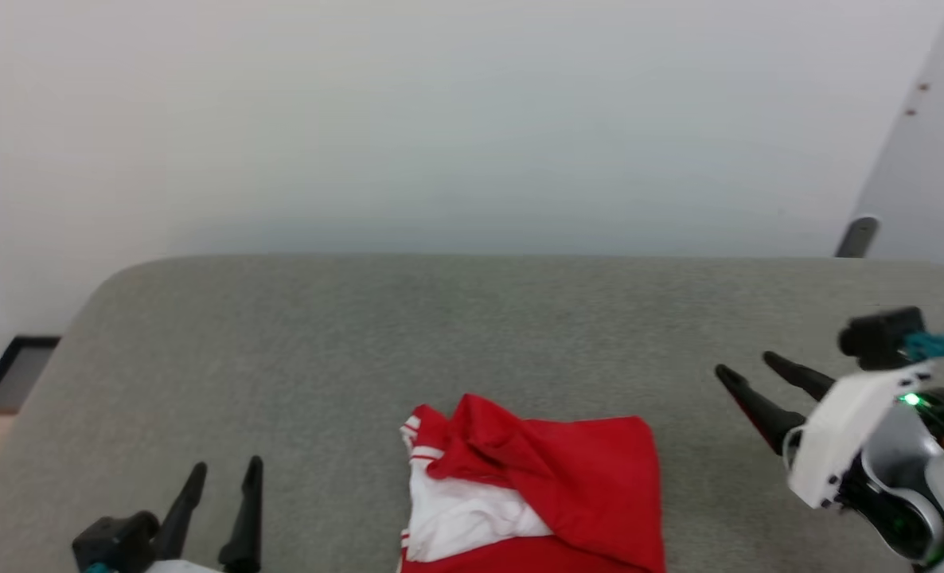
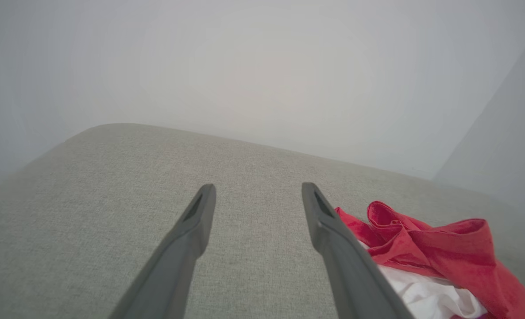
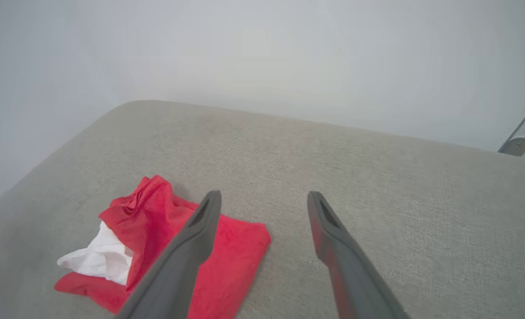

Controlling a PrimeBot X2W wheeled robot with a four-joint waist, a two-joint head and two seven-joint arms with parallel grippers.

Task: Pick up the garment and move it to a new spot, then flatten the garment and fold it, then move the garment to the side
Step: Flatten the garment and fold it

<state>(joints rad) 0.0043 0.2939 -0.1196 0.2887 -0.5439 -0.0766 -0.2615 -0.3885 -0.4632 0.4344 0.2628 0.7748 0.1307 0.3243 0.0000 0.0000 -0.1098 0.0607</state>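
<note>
The garment (image 1: pixel 532 485) sits bunched at bottom centre of the head view, on the grey counter (image 1: pixel 360 334). Both gape empty: left pincer (image 1: pixel 228 463) lower left, right pincer (image 1: pixel 743 362) far right. Risk imo: pinching only one loose layer drags it lopsided.

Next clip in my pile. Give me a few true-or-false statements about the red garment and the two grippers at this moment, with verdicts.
1. The garment lies on the grey padded surface, between the two grippers. True.
2. The right gripper is shut on the garment. False: its fingers stand open, off to the side of the cloth, holding nothing.
3. The left gripper is open and empty. True.
4. The garment is spread flat with both sleeves out. False: it lies bunched, with red folds draped over a white part.
</note>
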